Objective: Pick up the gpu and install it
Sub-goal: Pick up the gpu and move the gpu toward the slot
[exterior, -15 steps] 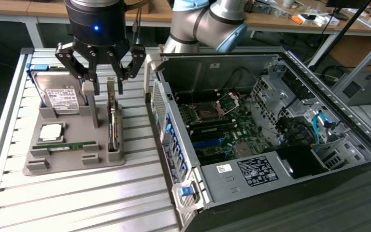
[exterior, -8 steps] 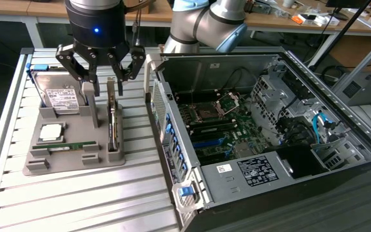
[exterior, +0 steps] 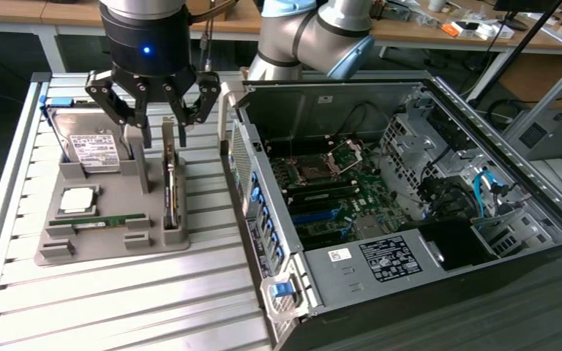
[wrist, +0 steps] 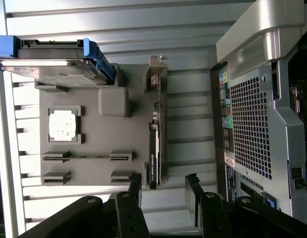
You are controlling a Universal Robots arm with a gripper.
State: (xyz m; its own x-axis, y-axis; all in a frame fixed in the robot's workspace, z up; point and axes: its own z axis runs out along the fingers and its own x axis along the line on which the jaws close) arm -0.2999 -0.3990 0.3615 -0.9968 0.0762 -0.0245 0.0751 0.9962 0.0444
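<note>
Surface [exterior: 115,292]: ribbed metal slats, pale and silvery, running across the exterior view; wooden desks with small clutter stood behind.

Tray [exterior: 105,245]: flat grey matte plastic plate with raised blocks and slotted holders, lying on the slats at the exterior view's left.

Drive [exterior: 91,150]: boxy silver unit with a white label, propped at a slant in the tray's far end, blue plastic rails along its sides.

Chip [exterior: 76,199]: square, bright metal lid, seated flat in a framed recess of the tray.

Memory stick [exterior: 110,219]: short, narrow, green, standing on its long edge between one pair of low holders.

gpu [exterior: 170,183]: thin dark rectangular card, standing on its long edge in slotted posts along the tray side nearest the case, with its silvery metal bracket at the far end. It was not yet lifted.

Hand [exterior: 159,117]: black, jointed, multi-fingered, with a blue light on the glossy black cylinder above it. It hung over the far end of the gpu with its fingers spread wide and gripped nothing. In the wrist view, two dark finger pads flanked the line of the card with a gap on either side.

Arm [exterior: 310,36]: rounded grey and light-blue joints, behind the case.

Case [exterior: 408,278]: dark steel tower lying on its side with the panel off, at the exterior view's right, its perforated rear grille facing the tray. Inside were a green board [exterior: 330,190] with blue slots, black cables, and one light-blue cable.
</note>
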